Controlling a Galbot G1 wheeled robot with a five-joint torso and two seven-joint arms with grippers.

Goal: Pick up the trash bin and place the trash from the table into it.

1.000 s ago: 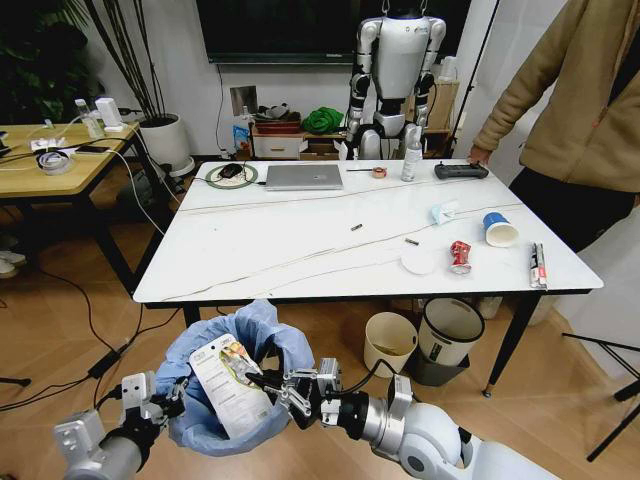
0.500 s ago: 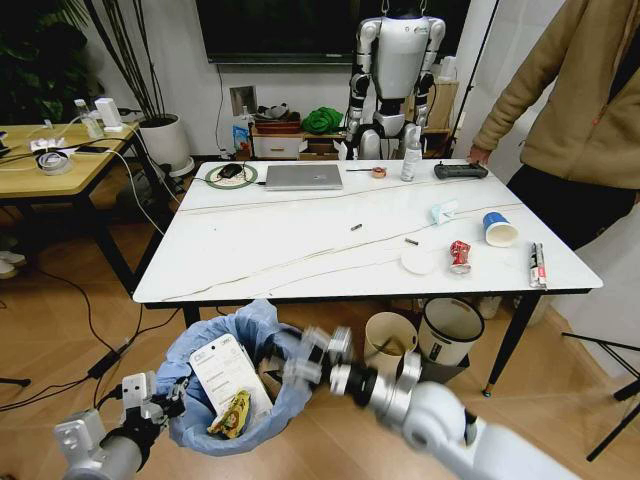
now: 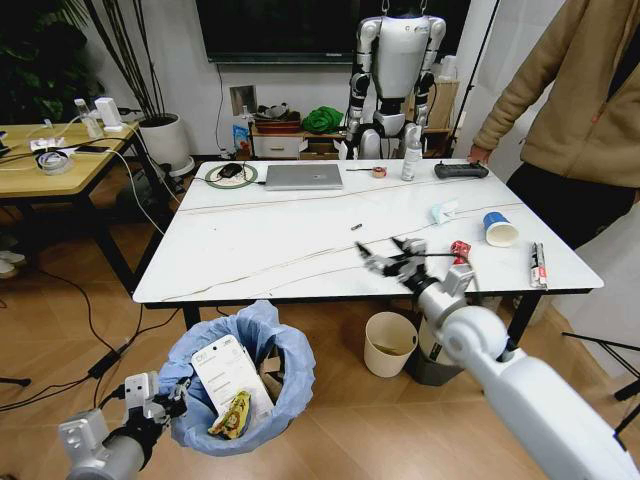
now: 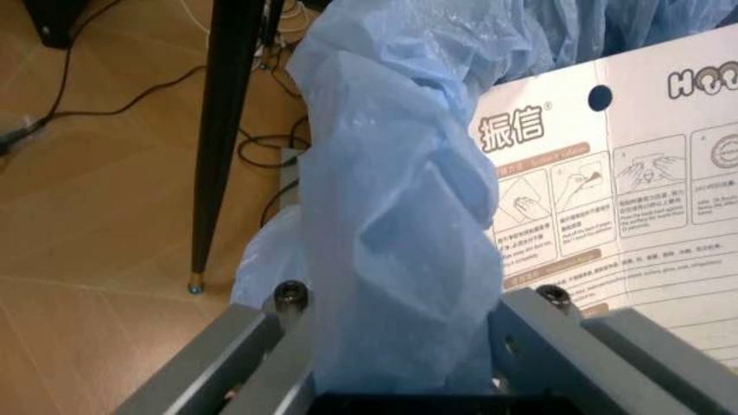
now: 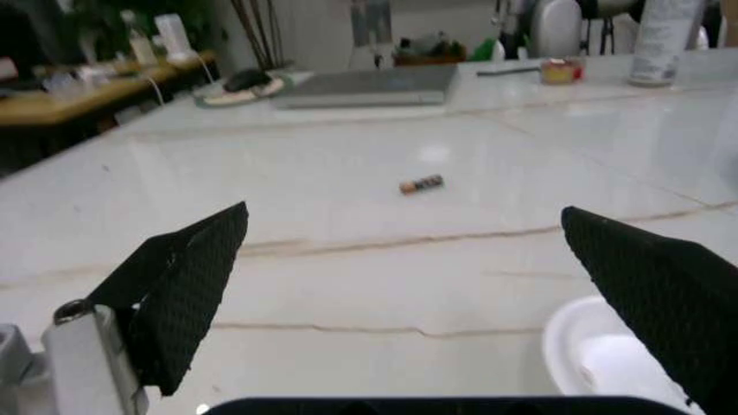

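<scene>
**Reaching over the desk edge for the white disc**

Holding the trash bin (image 3: 238, 385) low in front of the base, below the near edge of the desk (image 3: 270, 245), our left tool (image 3: 172, 398) is pinched on the bin's blue bag; the left wrist view shows its two grey fingers (image 4: 219, 354) pressed together on a twisted fold of that plastic. A flat white packet (image 3: 232, 378) and a yellowish wrapper (image 3: 232, 415) already lie inside the bin.

Our right tool (image 3: 390, 257) is up over the desk's near right part, fingers spread wide and holding nothing. From its own camera the two black pads (image 5: 185, 285) stand well apart, with bare desktop between them.

Trash left on the desk, all on the right half:
- flat white round piece (image 3: 418, 262), just beside the right tool, on its right and slightly nearer us; its rim shows by the right pad in the wrist view (image 5: 600, 350).
- crushed red can (image 3: 460, 255), just past the white piece, long axis running roughly front to back.
- blue-and-white paper cup (image 3: 499, 230), on its side, farther right.
- crumpled white paper (image 3: 443, 211), farther back.

We judge the right arm the only free one and much the nearer to all four. The closest item lies to the tool's right, not between the pads, so a sideways shift seems needed before closing. Being flat, that disc may be awkward to pinch.
</scene>
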